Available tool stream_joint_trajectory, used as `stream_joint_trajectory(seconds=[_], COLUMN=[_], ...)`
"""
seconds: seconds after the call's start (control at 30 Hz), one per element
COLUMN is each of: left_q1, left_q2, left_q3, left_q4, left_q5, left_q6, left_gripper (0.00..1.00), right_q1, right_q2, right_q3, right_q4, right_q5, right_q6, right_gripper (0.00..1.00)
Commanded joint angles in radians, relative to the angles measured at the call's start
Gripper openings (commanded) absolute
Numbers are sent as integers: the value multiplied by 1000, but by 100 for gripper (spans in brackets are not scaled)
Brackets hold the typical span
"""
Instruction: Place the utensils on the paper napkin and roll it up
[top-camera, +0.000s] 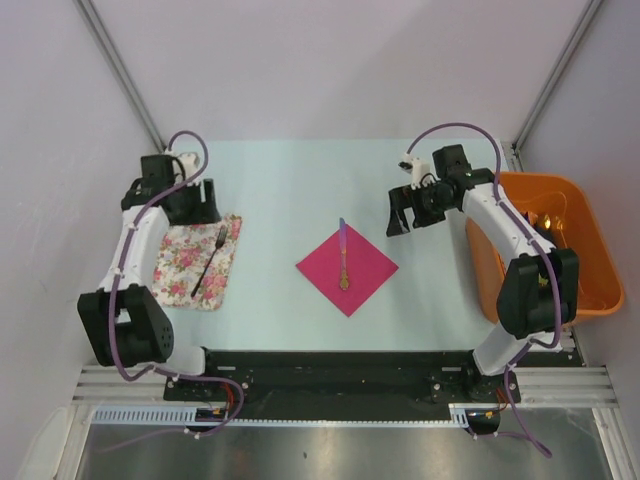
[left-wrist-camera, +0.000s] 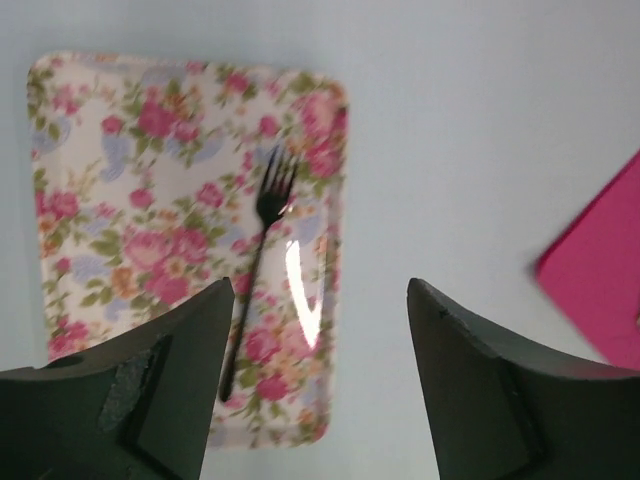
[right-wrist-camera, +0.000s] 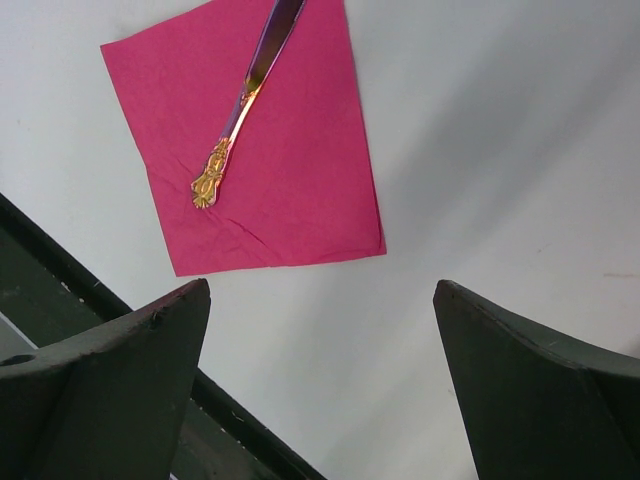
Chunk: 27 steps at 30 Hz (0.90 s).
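Napkin sits as a diamond mid-table, near corner close to base rail, pale tabletop showing round every edge. Purple knife w/ gold handle lies on it, blade tip at far corner. Well left, black fork on floral mat. L gripper above mat, released, nothing betw. jaws. R gripper right of napkin, spread wide, empty.

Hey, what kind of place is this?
Probably a robot lab test cell: white panels enclose a pale tabletop, with the left robot arm and right robot arm bolted along a metal rail.
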Motion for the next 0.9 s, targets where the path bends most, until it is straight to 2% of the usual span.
stream_joint_trajectory(seconds=[0.0,0.13,0.27,0.43,0.53,0.87], left_q1=[126,134,134,122,105,47], left_q2=[46,82,157,232,273,349], left_q3=[-46,-98,-115,-127,-121,-133], left_q4=[-69,-26,3,52,62,94], left_q5=[81,32,16,4,1,-28], left_q6=[278,407,456,492,510,509], left_gripper=[70,63,54,50,43,41], right_q1=[17,30,38,37,38,38], right_q2=[25,31,28,13,7,-10], right_q3=[61,49,32,18,11,0], right_q4=[19,20,17,16,10,-10], right_q5=[-15,-3,23,49,55,78], right_q6=[1,-14,-31,-42,-46,-71], right_gripper=[100,100,100,100,100,100])
